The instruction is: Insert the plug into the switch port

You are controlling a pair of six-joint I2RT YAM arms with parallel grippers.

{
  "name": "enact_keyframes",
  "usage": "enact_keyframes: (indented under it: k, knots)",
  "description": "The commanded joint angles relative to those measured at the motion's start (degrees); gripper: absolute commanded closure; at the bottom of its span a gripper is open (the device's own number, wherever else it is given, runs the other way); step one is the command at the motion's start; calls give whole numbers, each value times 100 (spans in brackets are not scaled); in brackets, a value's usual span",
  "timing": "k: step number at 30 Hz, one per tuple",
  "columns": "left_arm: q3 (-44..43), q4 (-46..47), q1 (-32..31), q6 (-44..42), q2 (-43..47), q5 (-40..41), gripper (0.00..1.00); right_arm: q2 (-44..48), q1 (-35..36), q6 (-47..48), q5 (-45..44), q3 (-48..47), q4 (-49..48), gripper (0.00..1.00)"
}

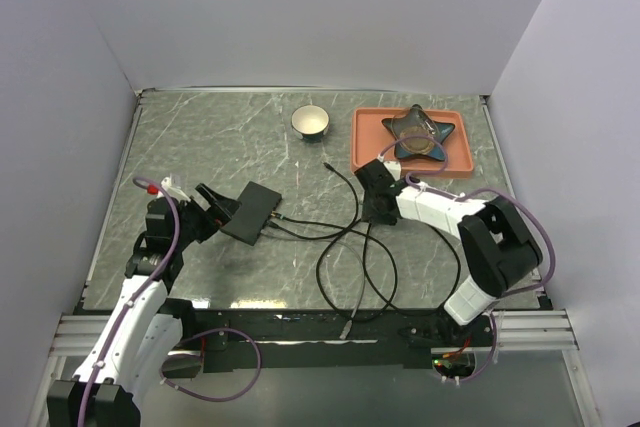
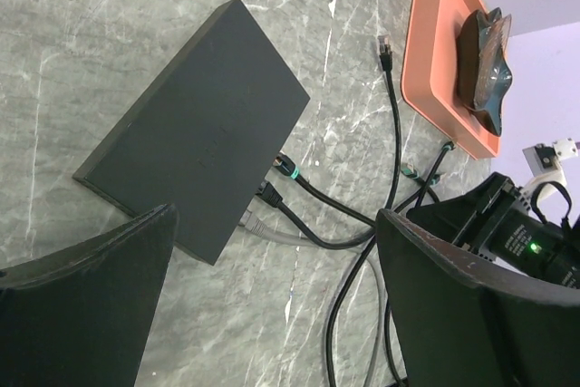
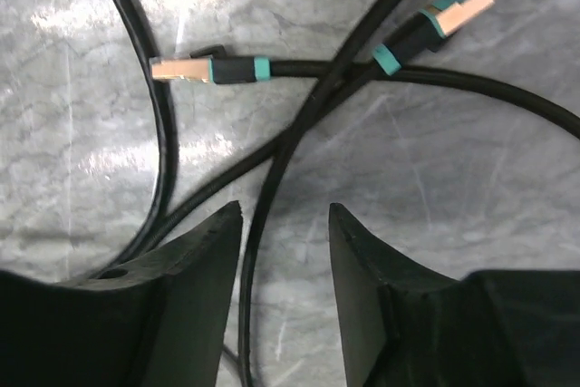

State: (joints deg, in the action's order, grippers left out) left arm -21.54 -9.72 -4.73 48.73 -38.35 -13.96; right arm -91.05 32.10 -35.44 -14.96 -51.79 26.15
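With your right gripper (image 3: 283, 215) jaws half-narrowed astride the black cable (image 3: 299, 124) and left gripper (image 2: 276, 219) wide, pinch nearer the plug (image 3: 181, 69), not mid-cable.

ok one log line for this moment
left gripper: jaws open, facing switch | right gripper: jaws open astride black cable | several plugs loose on table, not inserted

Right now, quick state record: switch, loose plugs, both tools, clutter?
switch: black box, flat on table, cables plugged into one side
loose plugs: teal-banded plug and others, all lying on table
left tool: open, empty, pointed at switch
right tool: open, straddling black cable, not clamped
clutter: bowl; star dish in orange tray, far side
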Motion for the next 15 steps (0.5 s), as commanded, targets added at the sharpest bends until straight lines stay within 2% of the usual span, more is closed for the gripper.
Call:
enact_keyframes:
  k: [1, 4, 6, 7, 8, 10, 15]
  knots:
    - [-131, 189, -1, -118, -85, -107, 4, -273, -55, -130, 72, -340, -49, 55]
    - [-131, 207, -1, -136, -120, -107, 4, -422, -63, -95, 99, -393, -31, 63]
    - [-140, 198, -1, -153, -129, -125, 4, -467, -63, -68, 72, -419, 21, 75]
    - [-140, 181, -1, -171, -129, -125, 4, -441, -63, -94, -6, -428, 48, 90]
    - [-149, 163, -1, -188, -129, -116, 4, -397, -63, -95, -33, -420, 57, 95]
    - [-184, 84, -1, -223, -112, -64, 4, -143, -54, -68, -138, -393, 126, 100]
    - [-166, 75, -1, -224, -103, -28, 4, 979, -63, 116, -823, -551, 522, 100]
